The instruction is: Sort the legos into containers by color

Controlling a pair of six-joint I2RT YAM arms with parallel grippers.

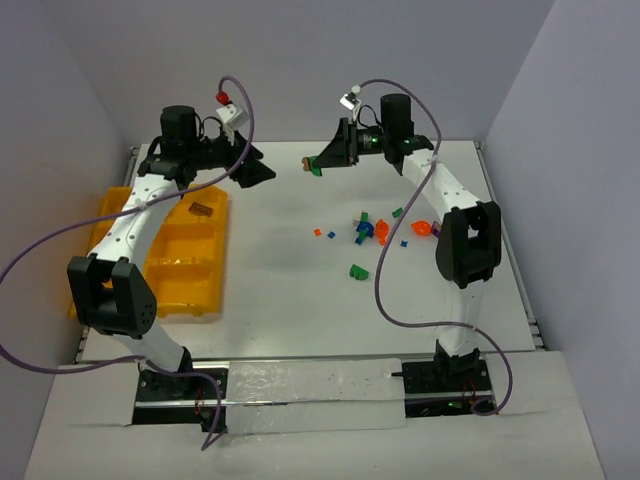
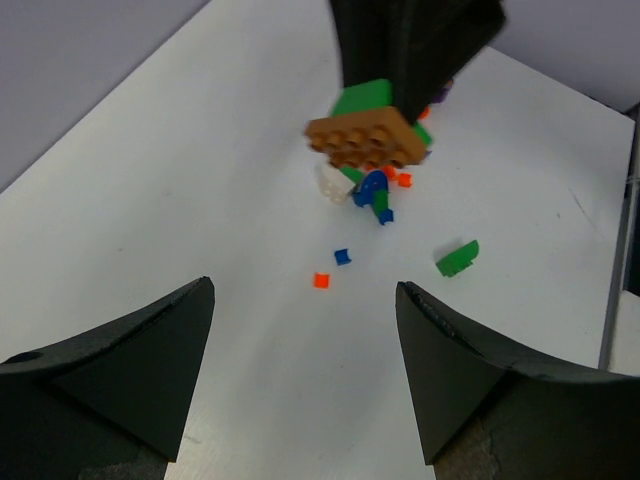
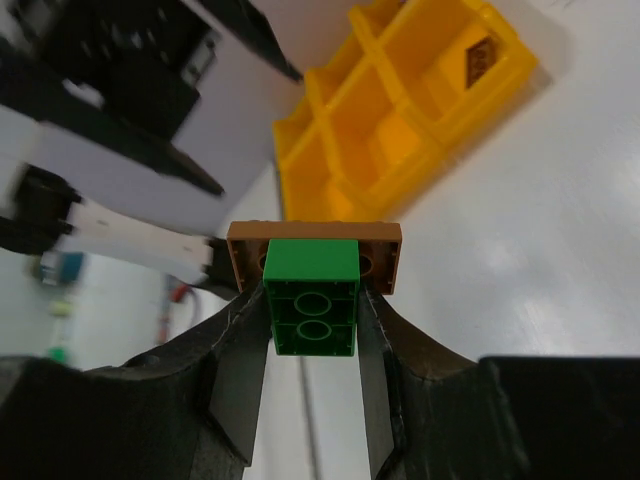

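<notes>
My right gripper is shut on a green brick that is stuck to a brown plate. It holds them in the air at the table's far middle, facing my left gripper. My left gripper is open and empty, raised near the far left; it sees the brown plate and green brick ahead. Loose green, blue and orange-red legos lie scattered right of centre. The yellow-orange tray sits at the left, with one brown piece in a far bin.
A green brick lies alone nearer the table's front. Small orange and blue bits lie ahead of the left gripper. The table has rails at the left and right sides.
</notes>
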